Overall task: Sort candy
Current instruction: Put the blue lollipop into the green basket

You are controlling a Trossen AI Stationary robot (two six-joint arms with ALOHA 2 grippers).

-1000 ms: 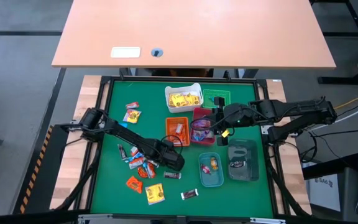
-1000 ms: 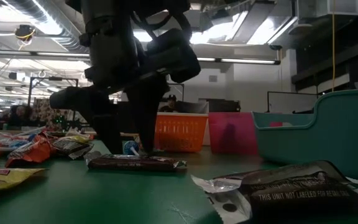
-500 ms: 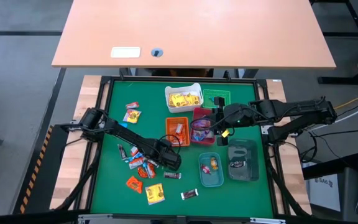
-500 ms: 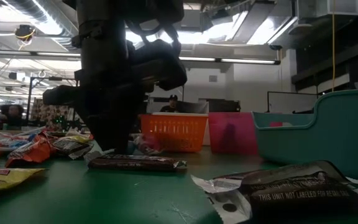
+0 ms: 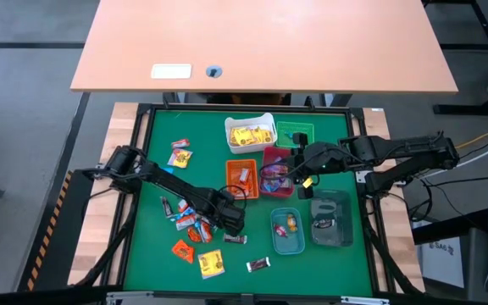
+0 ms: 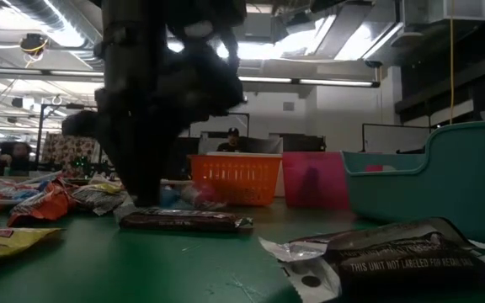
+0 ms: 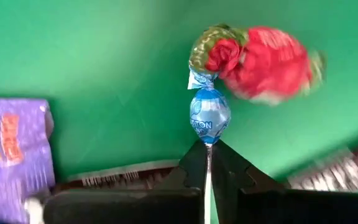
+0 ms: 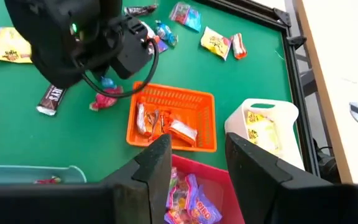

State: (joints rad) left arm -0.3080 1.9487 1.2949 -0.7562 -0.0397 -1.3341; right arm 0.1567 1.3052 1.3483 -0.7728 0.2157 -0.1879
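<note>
The left tool (image 7: 207, 163) is pinching the blue sweet (image 7: 210, 116) by its stick, low on the bench (image 5: 159, 152) beside a red sweet (image 7: 263, 55) in the loose pile. This looks like the pick-up step; next it needs lifting clear and carrying to a bin. The right tool (image 8: 197, 155) is hovering, fingers apart, over the pink bin.

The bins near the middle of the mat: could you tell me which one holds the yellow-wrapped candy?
The white bin, the one nearest the far edge of the mat. Its yellow candy sets it apart; the orange bin beside it holds other wrappers.
</note>
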